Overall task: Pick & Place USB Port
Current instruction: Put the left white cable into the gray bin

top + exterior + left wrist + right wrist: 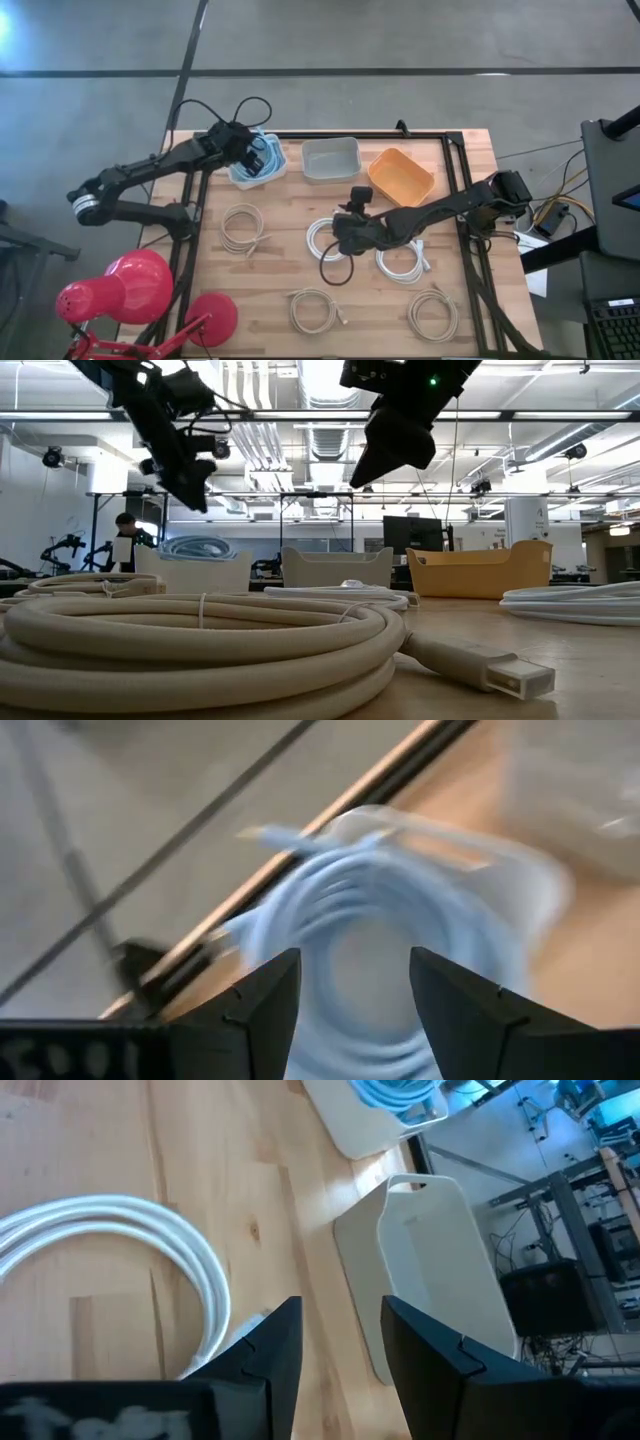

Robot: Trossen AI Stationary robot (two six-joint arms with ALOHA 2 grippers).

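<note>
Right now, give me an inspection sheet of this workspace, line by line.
Surface: wooden table, black frame at its edges.
Job's things: blue cable coil in the white bin; grey bin and orange bin look empty.
Cables: five pale coils loose on the wood, one black loop.
Pincers: left pincer open above the blue coil; right pincer open, raised over the white coil mid-table.
Clutter: red lamp at the left corner.
Surroundings: a person far behind; monitors, benches.
</note>
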